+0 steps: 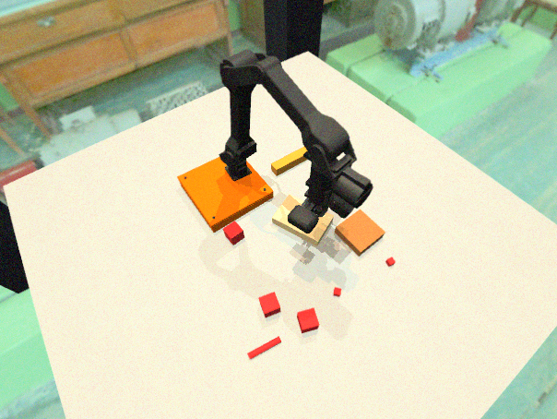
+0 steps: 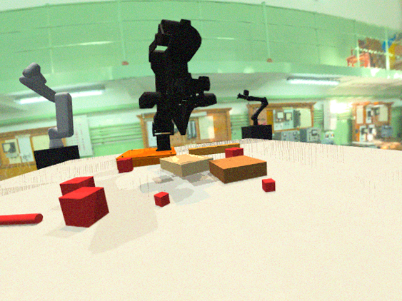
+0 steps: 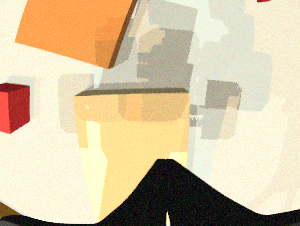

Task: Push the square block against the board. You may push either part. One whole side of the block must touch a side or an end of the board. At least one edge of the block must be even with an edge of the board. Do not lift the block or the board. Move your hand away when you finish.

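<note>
A cream oblong block [image 1: 324, 227] [image 2: 186, 163] [image 3: 126, 142] lies flat near the middle of the table. An orange-brown square block [image 1: 360, 231] [image 2: 237, 166] [image 3: 82, 10] lies just to its right, a small gap apart. A long yellow board [image 1: 288, 162] [image 2: 214, 149] lies further back, apart from both, beside the arm's base. My gripper [image 1: 302, 218] [image 2: 182, 130] [image 3: 163, 166] is shut and empty. It hangs over the cream block, a little above its top. Part of that block is hidden by the fingers.
The arm's orange base plate [image 1: 217, 194] [image 2: 143, 156] sits behind-left. Red cubes [image 1: 233, 232] [image 1: 269, 305] [image 1: 307, 319] [image 2: 84, 206] [image 3: 13, 107] and a red bar [image 1: 264, 347] [image 2: 15, 219] are scattered in front. Small red cubes [image 1: 390, 261] [image 2: 268, 185] lie near the orange-brown block.
</note>
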Controlling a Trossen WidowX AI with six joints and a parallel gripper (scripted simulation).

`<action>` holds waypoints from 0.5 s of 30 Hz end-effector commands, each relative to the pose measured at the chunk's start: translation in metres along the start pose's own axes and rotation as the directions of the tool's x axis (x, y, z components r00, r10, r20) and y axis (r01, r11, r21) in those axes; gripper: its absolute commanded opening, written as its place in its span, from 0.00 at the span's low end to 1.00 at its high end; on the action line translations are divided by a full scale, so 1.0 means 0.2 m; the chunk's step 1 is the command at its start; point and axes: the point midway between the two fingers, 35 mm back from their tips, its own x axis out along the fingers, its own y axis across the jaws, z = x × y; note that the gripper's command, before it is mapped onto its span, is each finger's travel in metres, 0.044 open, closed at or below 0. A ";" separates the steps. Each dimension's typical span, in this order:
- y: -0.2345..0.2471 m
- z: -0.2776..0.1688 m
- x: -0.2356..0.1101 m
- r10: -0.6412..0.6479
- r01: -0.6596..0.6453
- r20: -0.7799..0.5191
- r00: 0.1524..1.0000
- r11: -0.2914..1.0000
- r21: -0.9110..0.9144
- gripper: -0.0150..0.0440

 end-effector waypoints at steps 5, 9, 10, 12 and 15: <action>0.08 0.02 0.03 -0.002 0.002 -0.001 1.000 0.961 -0.277 0.25; 0.12 0.03 0.04 -0.001 0.001 0.000 1.000 0.913 -0.407 0.25; 0.13 0.04 0.05 -0.001 0.001 0.000 1.000 0.899 -0.438 0.25; 0.15 0.04 0.05 -0.001 0.001 0.000 1.000 0.866 -0.499 0.25; 0.19 0.05 0.06 0.000 0.000 0.001 1.000 0.810 -0.587 0.25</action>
